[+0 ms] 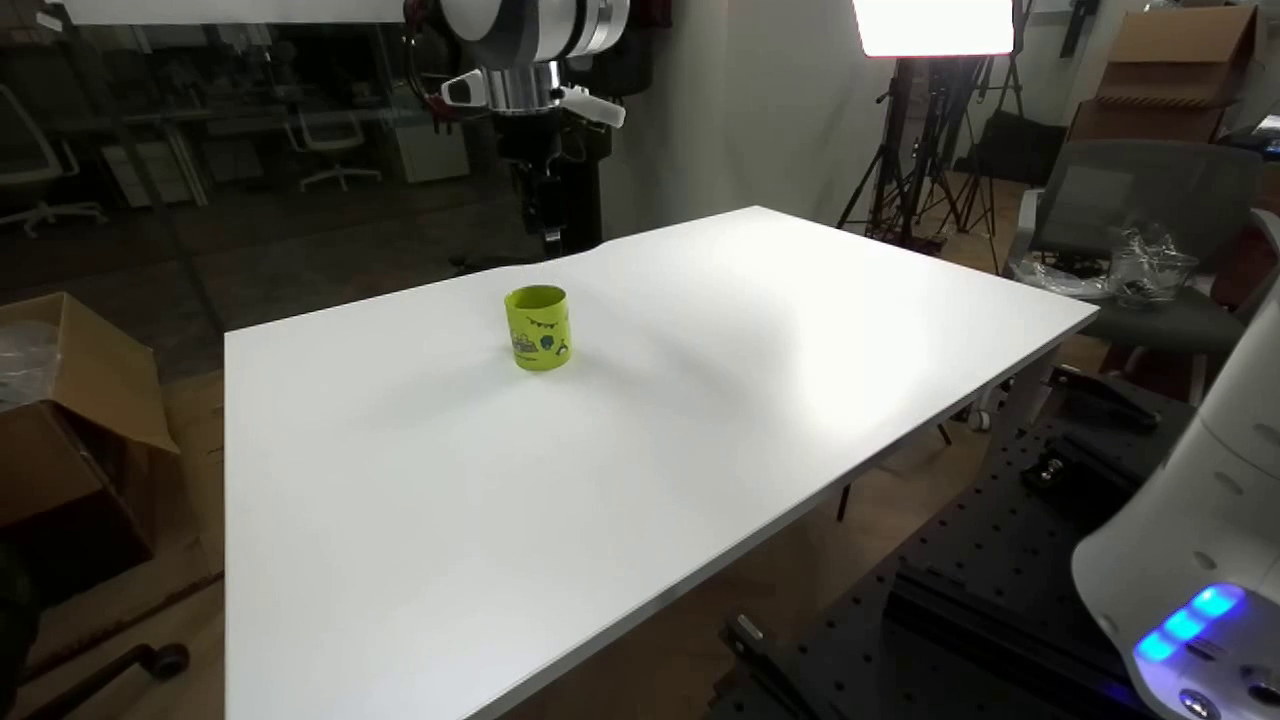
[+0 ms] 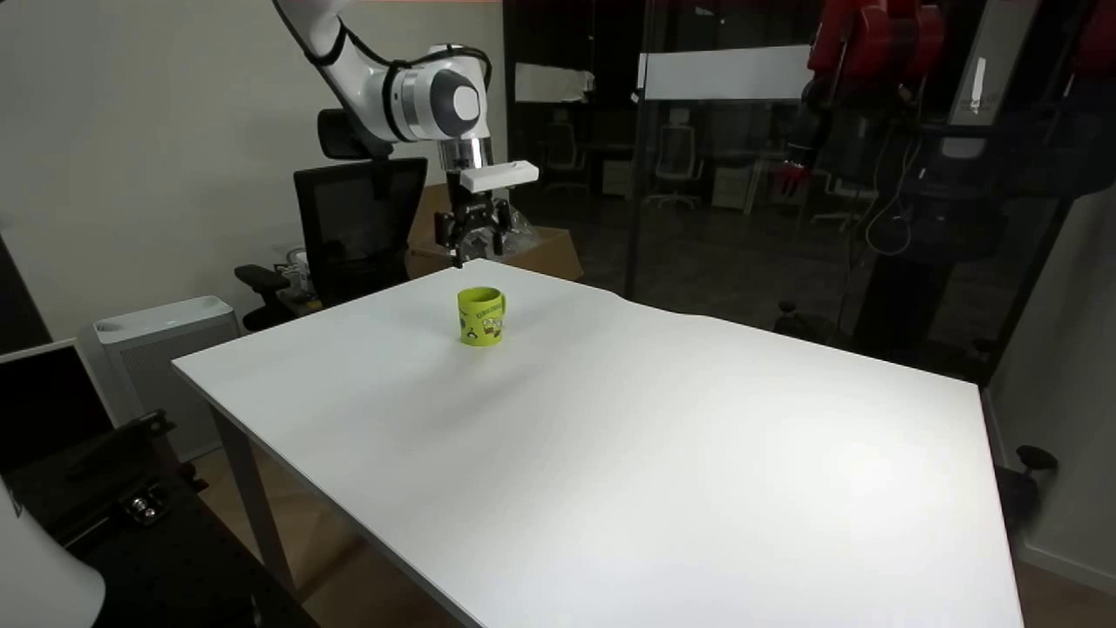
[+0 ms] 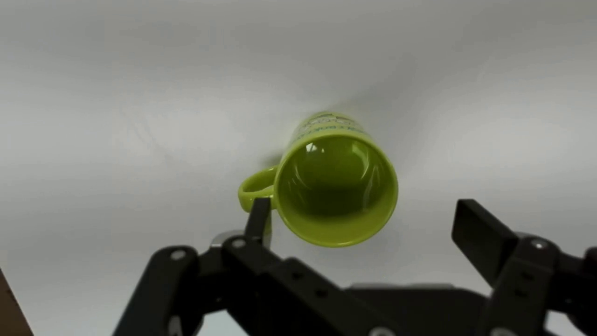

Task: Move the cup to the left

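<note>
The yellow-green cup (image 1: 540, 330) stands upright on the white table (image 1: 640, 470), with dark printed marks on its side. It also shows in an exterior view (image 2: 481, 317), where a bit of its handle is visible on the right. In the wrist view I look down into the cup (image 3: 336, 186), and its handle points left. My gripper (image 3: 364, 205) is open and empty, above the table. In the wrist view its left finger overlaps part of the handle, and the right finger is apart from the cup. The gripper also shows in both exterior views (image 1: 545, 225) (image 2: 478, 249).
A cardboard box (image 1: 110, 390) is on the floor beyond the table's edge. The robot's base (image 1: 1190, 560) stands beside a black perforated bench (image 1: 960, 580). A black chair (image 2: 357, 218) is behind the table, and a red robot (image 2: 881, 52) is in the background.
</note>
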{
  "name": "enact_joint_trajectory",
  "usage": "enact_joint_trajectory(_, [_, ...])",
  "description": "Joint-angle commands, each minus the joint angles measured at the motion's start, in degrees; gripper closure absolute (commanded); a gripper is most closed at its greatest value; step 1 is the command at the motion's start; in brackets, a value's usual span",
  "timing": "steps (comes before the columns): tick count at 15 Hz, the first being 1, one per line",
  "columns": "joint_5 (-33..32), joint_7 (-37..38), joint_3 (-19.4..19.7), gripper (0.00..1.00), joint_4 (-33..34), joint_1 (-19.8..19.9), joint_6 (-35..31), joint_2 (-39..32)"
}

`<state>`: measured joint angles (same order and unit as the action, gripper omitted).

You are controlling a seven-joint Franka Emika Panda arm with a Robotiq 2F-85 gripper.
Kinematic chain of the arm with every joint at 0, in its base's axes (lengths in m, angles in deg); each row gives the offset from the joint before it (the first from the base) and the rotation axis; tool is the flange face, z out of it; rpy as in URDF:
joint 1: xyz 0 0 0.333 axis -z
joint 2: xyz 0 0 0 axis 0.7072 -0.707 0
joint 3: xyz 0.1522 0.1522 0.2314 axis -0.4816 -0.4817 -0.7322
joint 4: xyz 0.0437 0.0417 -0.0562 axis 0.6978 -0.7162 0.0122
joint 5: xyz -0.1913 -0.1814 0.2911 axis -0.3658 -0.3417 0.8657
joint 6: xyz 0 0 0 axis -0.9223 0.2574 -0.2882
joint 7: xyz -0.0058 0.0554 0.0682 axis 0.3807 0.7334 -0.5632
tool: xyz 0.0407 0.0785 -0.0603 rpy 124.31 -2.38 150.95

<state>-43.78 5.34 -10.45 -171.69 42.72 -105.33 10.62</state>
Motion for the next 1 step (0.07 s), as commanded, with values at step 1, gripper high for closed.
enact_joint_trajectory(1, [0.1,0.0,0.1,0.0,0.0,-0.1,0.1,-0.1])
